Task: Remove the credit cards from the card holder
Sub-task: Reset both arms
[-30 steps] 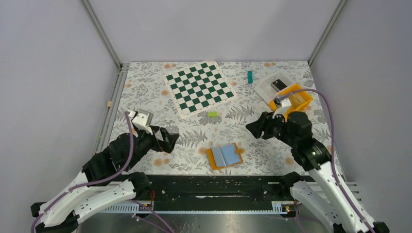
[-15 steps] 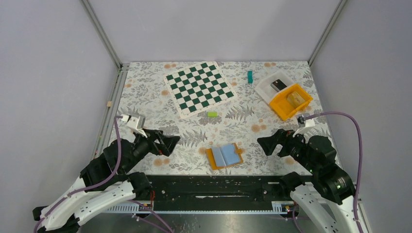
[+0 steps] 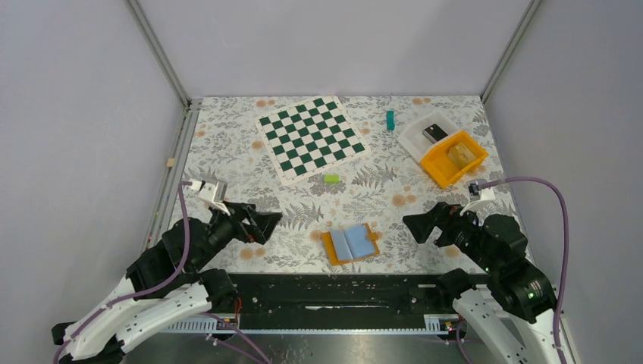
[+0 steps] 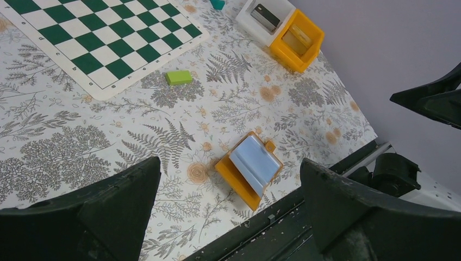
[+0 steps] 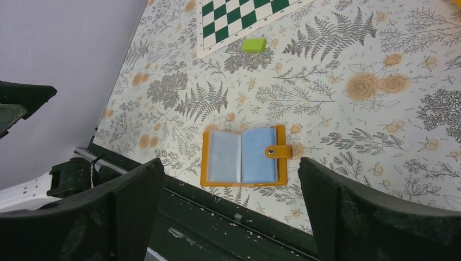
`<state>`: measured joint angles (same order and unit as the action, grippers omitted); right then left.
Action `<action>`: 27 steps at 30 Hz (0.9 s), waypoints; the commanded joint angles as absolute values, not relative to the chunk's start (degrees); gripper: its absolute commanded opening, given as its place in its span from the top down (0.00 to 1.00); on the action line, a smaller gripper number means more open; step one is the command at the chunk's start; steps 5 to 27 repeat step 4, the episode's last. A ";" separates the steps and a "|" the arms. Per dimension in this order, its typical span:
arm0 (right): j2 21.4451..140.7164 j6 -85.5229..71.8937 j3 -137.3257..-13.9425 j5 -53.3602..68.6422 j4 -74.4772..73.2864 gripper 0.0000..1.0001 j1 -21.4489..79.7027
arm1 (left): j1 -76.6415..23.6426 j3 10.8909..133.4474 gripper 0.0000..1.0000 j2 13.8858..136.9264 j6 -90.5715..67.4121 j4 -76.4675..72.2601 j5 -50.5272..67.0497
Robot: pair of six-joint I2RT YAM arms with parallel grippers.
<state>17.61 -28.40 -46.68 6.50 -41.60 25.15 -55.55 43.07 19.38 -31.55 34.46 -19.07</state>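
No legible text, label, brand, number or sign in any view.
- Card holder (image 5: 243,156), just ahead of the right gripper (image 3: 421,221), lies open: credit cards (image 5: 257,155) show plain light-blue faces, no readable print.
- Chessboard (image 3: 312,137), far ahead: squares only.
- Dark item (image 4: 265,16) in the white bin (image 4: 251,16): too small to read.

From here, the card holder (image 5: 278,151) reads as smooth, matt orange, leather-like material. The credit cards (image 5: 258,155) look like slick pale-blue plastic. I see a matt printed covering on the counter (image 5: 348,125), and the orange bin (image 4: 301,46) is glossy plastic.
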 commanded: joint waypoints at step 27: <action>17.81 -29.62 -48.29 6.51 -41.15 0.01 25.51 | -55.39 42.29 0.01 18.50 -32.06 31.58 -17.26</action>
